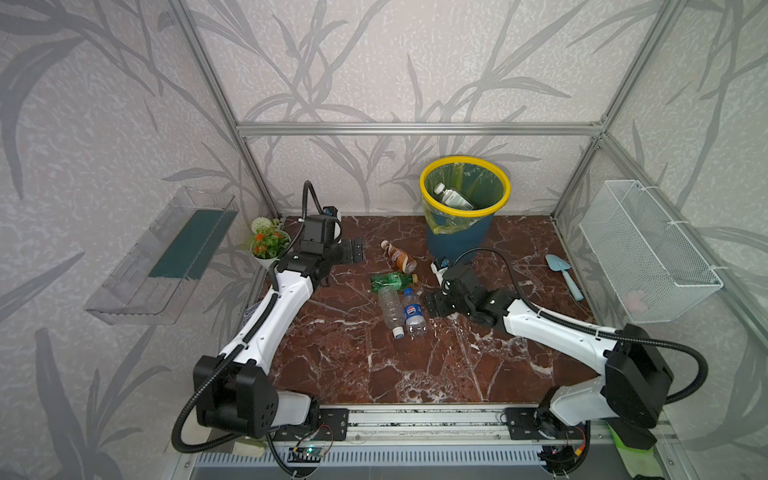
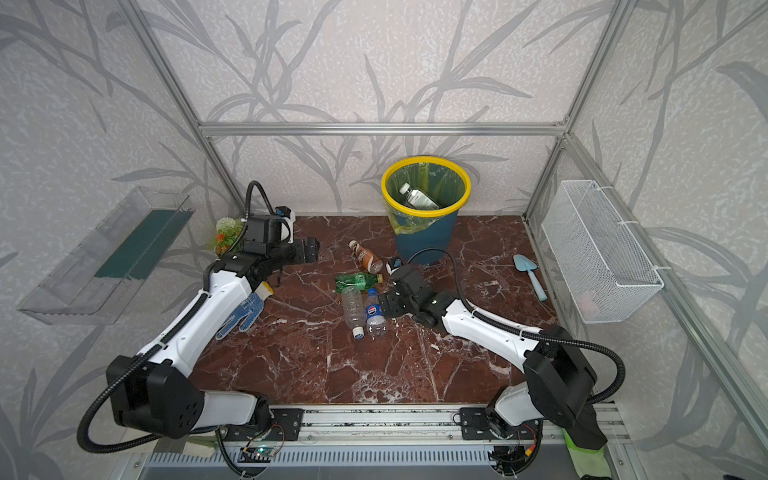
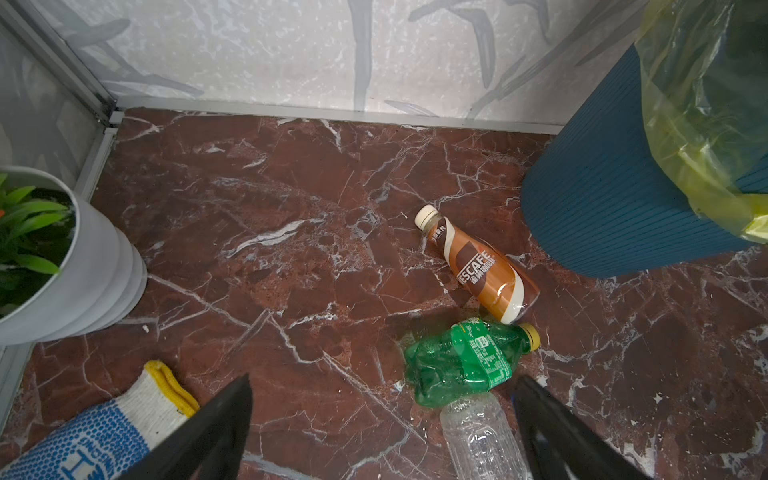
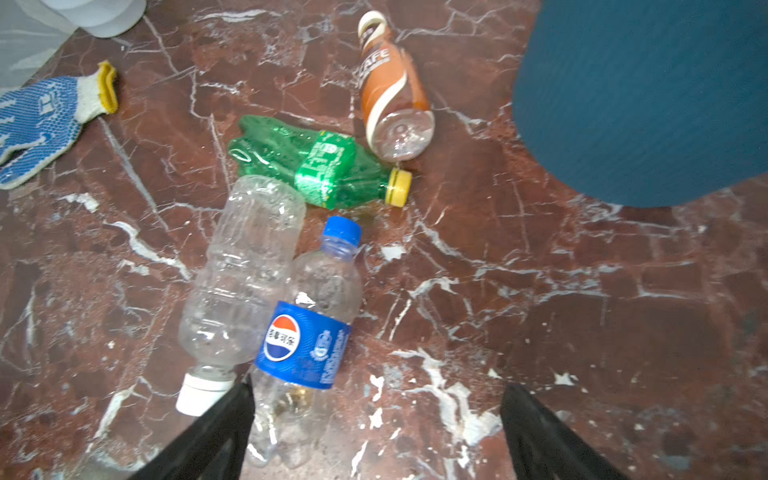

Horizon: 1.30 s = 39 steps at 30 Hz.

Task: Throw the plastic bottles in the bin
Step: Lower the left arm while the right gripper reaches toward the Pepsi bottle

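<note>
Plastic bottles (image 2: 353, 307) lie in two places: four on the red-brown marbled bench (image 1: 365, 374) and one inside the round dark-blue bin (image 1: 459, 241) with the yellow rim and yellow-green bag liner. The bin stands at the back of the bench, right of the middle. The one inside is a clear labelled bottle with a white cap (image 1: 452, 197), resting tilted against the liner. We find the other four in a close cluster in front of the bin and a little to its left. A brown coffee bottle with a cream cap (image 1: 400, 257) lies nearest the bin, and a crushed green bottle with a yellow cap (image 1: 390, 281) lies crosswise just in front of it. A bare clear bottle with a white cap (image 1: 390, 309) and a clear bottle with a blue label and blue cap (image 1: 414, 312) lie side by side, touching, caps pointing opposite ways. The right jaws stand spread wide just beside the blue-labelled bottle, grasping nothing. In the right wrist view its base lies between the black fingers (image 4: 216, 436), and we cannot tell whether they touch it. The left jaws are released and empty near the back left, apart from the cluster and close to the white ribbed flower pot (image 3: 95, 266). A blue-dotted white work glove (image 2: 243, 313) lies beside the left arm (image 1: 274, 307).
</note>
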Available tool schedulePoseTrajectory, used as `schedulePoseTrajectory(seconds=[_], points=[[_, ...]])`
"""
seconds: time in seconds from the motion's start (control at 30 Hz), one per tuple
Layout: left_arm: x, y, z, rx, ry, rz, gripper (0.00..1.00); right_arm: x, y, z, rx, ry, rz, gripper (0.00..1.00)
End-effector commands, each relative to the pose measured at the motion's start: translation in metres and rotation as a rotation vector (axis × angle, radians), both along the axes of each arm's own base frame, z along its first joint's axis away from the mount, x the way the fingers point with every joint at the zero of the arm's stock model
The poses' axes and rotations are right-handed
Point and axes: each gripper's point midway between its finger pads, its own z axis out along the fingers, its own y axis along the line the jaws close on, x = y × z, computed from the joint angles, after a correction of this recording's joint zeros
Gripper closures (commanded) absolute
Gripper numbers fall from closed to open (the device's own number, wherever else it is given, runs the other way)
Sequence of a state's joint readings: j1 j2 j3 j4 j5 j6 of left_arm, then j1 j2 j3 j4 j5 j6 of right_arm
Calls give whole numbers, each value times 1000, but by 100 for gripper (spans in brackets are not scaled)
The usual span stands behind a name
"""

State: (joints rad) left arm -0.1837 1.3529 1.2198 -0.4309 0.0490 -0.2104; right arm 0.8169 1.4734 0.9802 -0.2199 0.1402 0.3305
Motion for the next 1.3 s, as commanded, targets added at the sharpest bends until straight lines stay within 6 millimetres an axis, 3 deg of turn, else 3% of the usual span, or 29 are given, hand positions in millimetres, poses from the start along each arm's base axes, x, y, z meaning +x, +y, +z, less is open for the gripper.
schedulePoseTrajectory(seconds=[0.0,0.3,0.43,0.47,0.7,0.87,1.0,1.27], points=[[2,0,43,-60,-114,14,3,-10,13,-11,-2,67,-39,7],[-1,4,31,-57,-83,33,4,-22,46,-43,-26,174,-16,8],[0,6,27,-50,-78,41,4,-17,47,-42,-52,175,-22,10],[1,7,26,-47,-76,44,4,-16,47,-52,-75,183,-24,10],[10,7,10,-95,-42,46,5,-2,39,-67,-31,207,-75,16],[17,20,-1,-159,4,75,7,8,42,-60,-3,222,-25,21],[12,21,10,-171,-21,70,7,0,41,-62,-112,293,48,21],[7,26,17,-164,-62,84,7,1,33,-60,-148,272,32,21]])
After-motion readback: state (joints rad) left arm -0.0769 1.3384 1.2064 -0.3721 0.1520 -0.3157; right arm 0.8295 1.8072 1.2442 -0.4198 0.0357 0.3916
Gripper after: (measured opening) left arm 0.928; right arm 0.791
